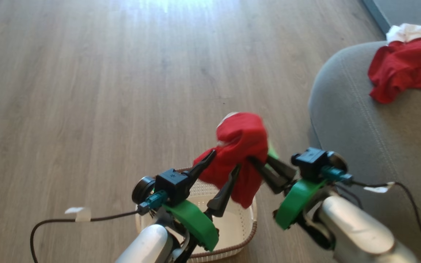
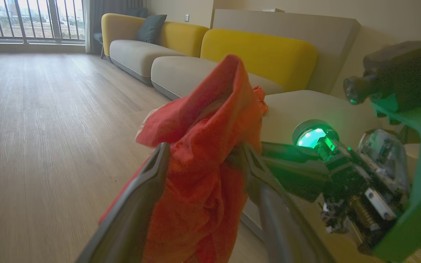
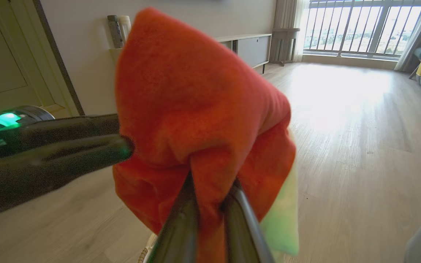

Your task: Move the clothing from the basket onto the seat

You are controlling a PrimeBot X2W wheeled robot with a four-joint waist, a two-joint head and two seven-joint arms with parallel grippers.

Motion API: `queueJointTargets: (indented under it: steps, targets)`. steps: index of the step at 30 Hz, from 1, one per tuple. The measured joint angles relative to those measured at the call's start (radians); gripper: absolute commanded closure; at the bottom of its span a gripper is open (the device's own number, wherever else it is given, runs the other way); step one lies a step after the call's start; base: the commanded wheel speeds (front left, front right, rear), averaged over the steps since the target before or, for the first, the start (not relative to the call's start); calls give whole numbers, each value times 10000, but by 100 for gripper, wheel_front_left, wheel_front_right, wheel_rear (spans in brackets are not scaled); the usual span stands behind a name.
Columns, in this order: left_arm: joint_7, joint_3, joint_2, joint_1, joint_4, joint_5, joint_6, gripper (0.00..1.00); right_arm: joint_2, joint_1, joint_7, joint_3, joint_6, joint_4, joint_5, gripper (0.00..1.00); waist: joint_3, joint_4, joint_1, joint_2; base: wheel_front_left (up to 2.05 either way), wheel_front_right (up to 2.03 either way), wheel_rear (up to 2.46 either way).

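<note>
A red garment [image 1: 241,146] hangs above the cream basket [image 1: 253,228], which sits on the floor at the bottom of the head view. My right gripper [image 1: 255,159] is shut on the garment's right side, its two fingers pinched together on a fold [image 3: 212,180]. My left gripper [image 1: 225,162] is open, its fingers spread wide with the red cloth [image 2: 203,146] lying loosely between them. The grey seat [image 1: 360,128] is to the right. A red garment [image 1: 408,65] and a white one [image 1: 408,32] lie on its far part.
Wooden floor [image 1: 104,91] stretches ahead and to the left. Cables [image 1: 53,221] trail from both wrists. In the left wrist view, grey and yellow sofas [image 2: 196,47] line the wall. The right wrist view has a cabinet [image 3: 250,45] and a balcony window beyond.
</note>
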Motion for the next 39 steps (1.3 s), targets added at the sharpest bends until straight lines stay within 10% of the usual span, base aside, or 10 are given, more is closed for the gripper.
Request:
queueJointTargets:
  steps: [20,30,39]
  targets:
    - [-403,-815,-100,-16,746,-633,378,0,-786,1068,0,-2408,0,-1018,-782,100,504,-2903,0,0,0,0,0]
    - [-405,-1051,-102,-503,786,-711,606,0,-464,721,2,-4069,2,-754,-1003,100,1322,-2759,0,0,0,0,0]
    - [-414,-915,-102,-1807,945,-240,688,0,-959,-3666,0,-7682,0,1315,-1321,100,3349,-1969,2,0,0,0,0]
